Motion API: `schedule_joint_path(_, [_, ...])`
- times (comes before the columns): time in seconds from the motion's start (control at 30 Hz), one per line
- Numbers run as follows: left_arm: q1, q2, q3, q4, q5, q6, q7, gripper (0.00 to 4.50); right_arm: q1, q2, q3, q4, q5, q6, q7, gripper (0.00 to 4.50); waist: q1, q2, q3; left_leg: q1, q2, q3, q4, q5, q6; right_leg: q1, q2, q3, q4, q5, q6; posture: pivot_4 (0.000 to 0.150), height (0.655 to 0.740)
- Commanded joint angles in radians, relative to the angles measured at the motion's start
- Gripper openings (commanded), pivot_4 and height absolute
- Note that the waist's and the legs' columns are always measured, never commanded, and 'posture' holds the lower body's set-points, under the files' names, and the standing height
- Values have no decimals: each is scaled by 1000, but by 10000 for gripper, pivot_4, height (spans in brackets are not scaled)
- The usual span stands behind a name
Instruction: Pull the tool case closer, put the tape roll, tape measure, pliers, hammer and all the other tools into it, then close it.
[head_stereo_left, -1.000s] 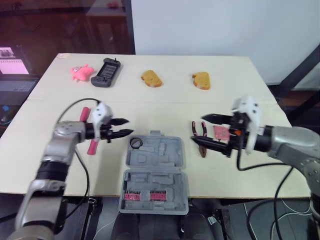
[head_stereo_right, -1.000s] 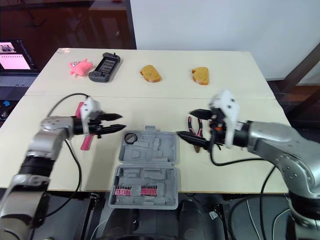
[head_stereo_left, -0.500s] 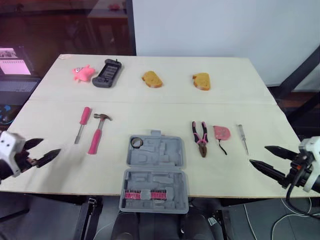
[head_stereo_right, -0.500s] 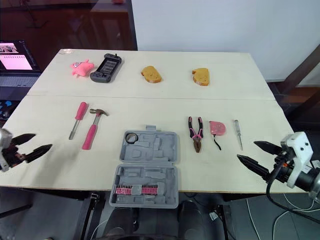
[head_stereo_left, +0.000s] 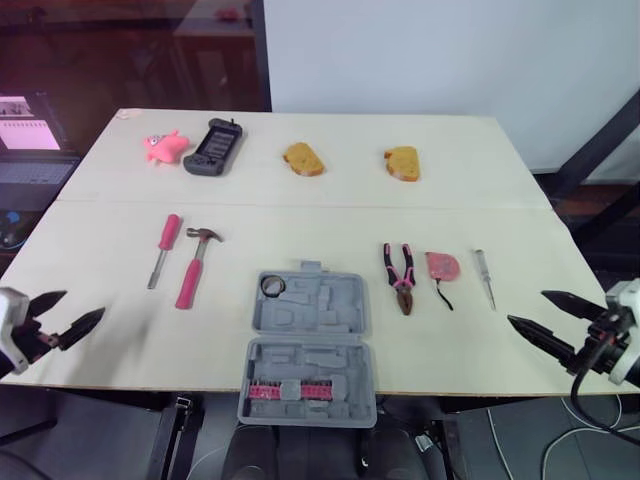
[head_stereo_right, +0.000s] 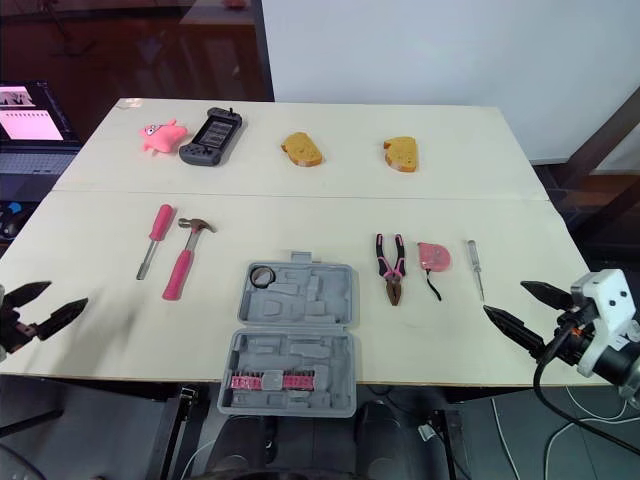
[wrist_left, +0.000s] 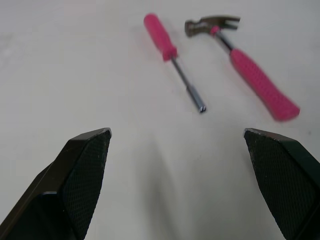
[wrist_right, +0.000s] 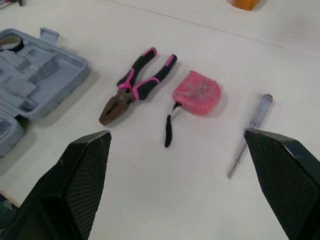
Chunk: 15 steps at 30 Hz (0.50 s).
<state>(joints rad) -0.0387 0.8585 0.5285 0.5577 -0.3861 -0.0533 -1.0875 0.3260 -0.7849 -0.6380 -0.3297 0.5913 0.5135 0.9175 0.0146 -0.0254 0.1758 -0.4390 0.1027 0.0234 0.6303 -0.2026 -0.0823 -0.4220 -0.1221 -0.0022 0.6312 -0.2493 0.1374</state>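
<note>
The grey tool case (head_stereo_left: 308, 345) lies open at the table's front edge, its lower half partly over the edge. A black tape roll (head_stereo_left: 272, 286) sits in its top left pocket. The pink-handled hammer (head_stereo_left: 193, 268) and pink screwdriver (head_stereo_left: 165, 246) lie left of the case. On the right lie the pliers (head_stereo_left: 400, 276), pink tape measure (head_stereo_left: 442, 266) and a slim clear screwdriver (head_stereo_left: 485, 277). My left gripper (head_stereo_left: 85, 303) is open and empty at the front left corner. Off the front right corner my right gripper (head_stereo_left: 526, 306) is open and empty too, facing the pliers (wrist_right: 135, 87) and tape measure (wrist_right: 196, 93).
Along the table's far side lie a pink pig toy (head_stereo_left: 163, 145), a dark handheld game console (head_stereo_left: 212, 146) and two bread-like pieces (head_stereo_left: 303, 157) (head_stereo_left: 402, 162). A laptop (head_stereo_left: 30, 140) stands beyond the left edge. Bare tabletop separates each gripper from the tools.
Both arms have drawn back from beside the case to the table's front corners, the left to the left, the right to the right. Tools and case have not moved.
</note>
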Motion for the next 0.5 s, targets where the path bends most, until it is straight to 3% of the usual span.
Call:
schedule_joint_path(0.03, [-75, 38, -90, -187, -22, 104, -34, 44519, -49, -71, 25, -63, -6, 97, -70, 45000, 1, 0, 0, 0, 0, 0, 0, 0, 0, 0, 0, 0, 0, 0, 0, 1500, 7207])
schedule_joint_path(0.23, [-234, 96, -296, -510, -120, 404, -169, 44519, -108, -100, 94, -222, 56, 246, -138, 45000, -3, 1, 0, 0, 0, 0, 0, 0, 0, 0, 0, 0, 1, 1, 2, 1500, 7207])
schedule_joint_path(0.5, [-437, 53, -499, -653, -120, 503, -227, 44519, -48, 1, 125, -396, 43, 292, -283, 45000, 1, 2, -1, -1, 0, 0, 2, 0, 0, 0, 0, 0, 1, 2, 4, 1500, 7207])
